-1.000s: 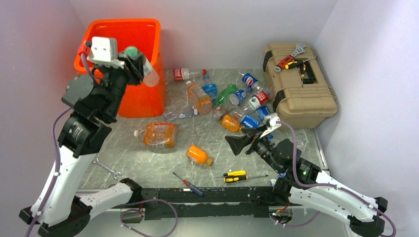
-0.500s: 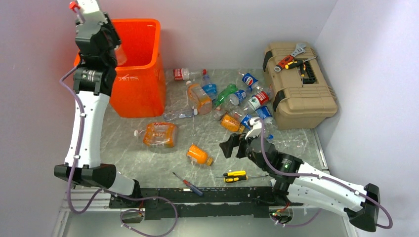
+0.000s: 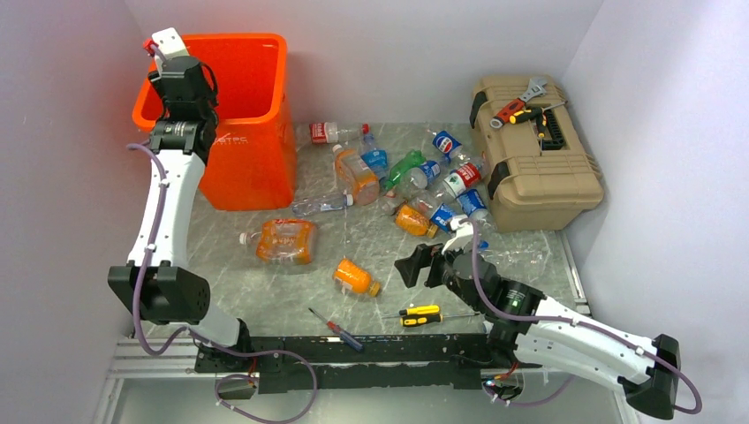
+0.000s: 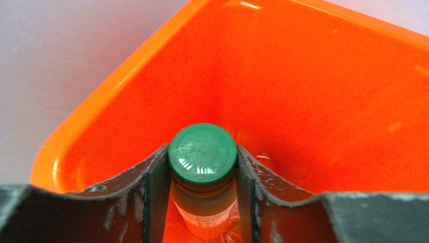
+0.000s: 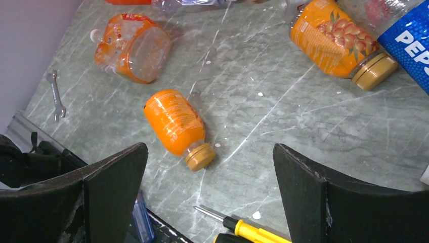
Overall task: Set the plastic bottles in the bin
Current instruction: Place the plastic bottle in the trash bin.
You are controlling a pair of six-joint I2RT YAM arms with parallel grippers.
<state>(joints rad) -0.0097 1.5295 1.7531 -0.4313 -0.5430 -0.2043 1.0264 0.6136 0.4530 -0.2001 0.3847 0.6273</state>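
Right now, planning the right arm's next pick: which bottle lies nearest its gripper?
The small plain-orange bottle with the tan cap, alone before the right gripper; the rest lie farther off.

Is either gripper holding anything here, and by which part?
The left gripper is opening around a green-capped bottle, fingers flanking its cap and neck, over the bin. The right gripper is open, holding nothing.

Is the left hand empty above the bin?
No, the left hand is opening around a green-capped bottle at its neck, over the inside of the orange bin.
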